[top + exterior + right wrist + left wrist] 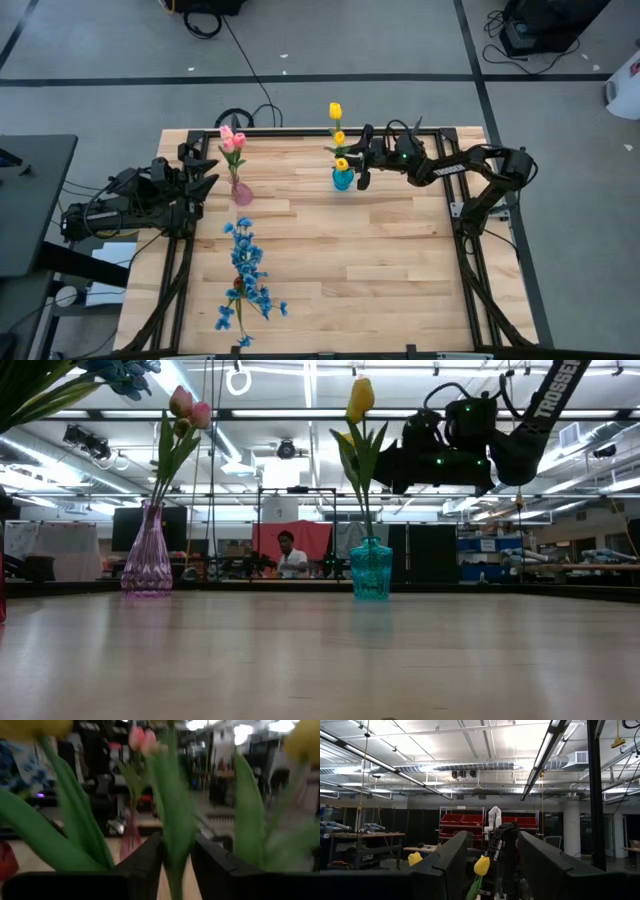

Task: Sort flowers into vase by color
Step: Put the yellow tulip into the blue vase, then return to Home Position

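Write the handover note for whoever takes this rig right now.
Right gripper: at the teal vase, shut on a yellow tulip stem there.
Left gripper: open, empty, waiting at the left edge by the pink vase.
Done: pink tulips in the pink vase; yellow tulips in the teal vase.
Blue flowers: at the near left. Whether they lie loose or stand in a vase is unclear; check this first.
Left: release the tulip and back off.

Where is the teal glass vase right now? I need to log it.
In the high view the teal glass vase stands at the table's far edge, right of centre, holding yellow tulips, with the right pincer beside it.
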